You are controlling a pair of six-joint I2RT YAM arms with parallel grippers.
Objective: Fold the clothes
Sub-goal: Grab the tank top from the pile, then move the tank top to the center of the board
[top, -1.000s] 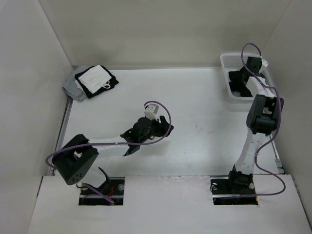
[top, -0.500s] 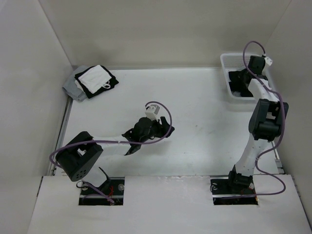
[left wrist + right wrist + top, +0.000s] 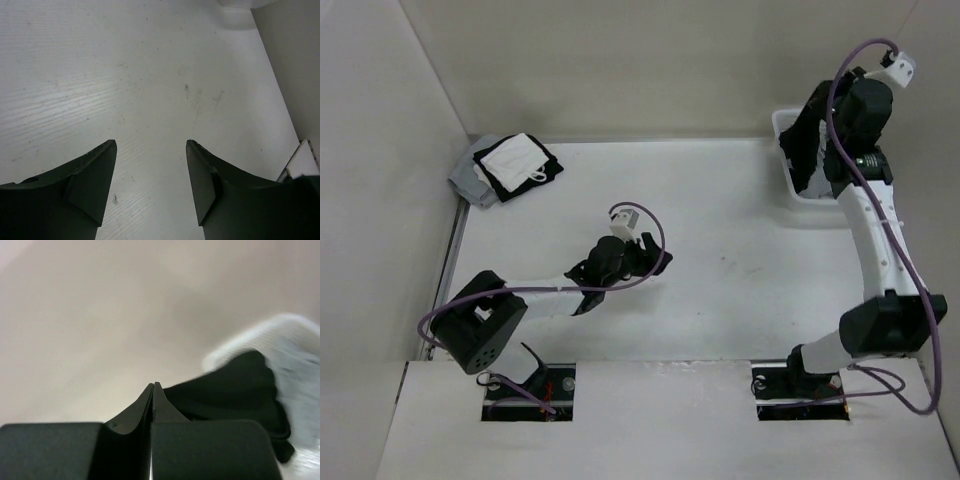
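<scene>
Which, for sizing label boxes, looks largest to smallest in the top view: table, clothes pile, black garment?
table
clothes pile
black garment
The garment hangs bunched, nearer the camera, so the last two are unsure.

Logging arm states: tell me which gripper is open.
The left gripper: its jaws stand apart over the table, nothing between. The right gripper is pinched shut on the black garment.

The thin black garment [image 3: 804, 150] hangs in a limp, crumpled strip from the right end effector [image 3: 153, 386], its lower end trailing into the white basket [image 3: 779, 120].
</scene>
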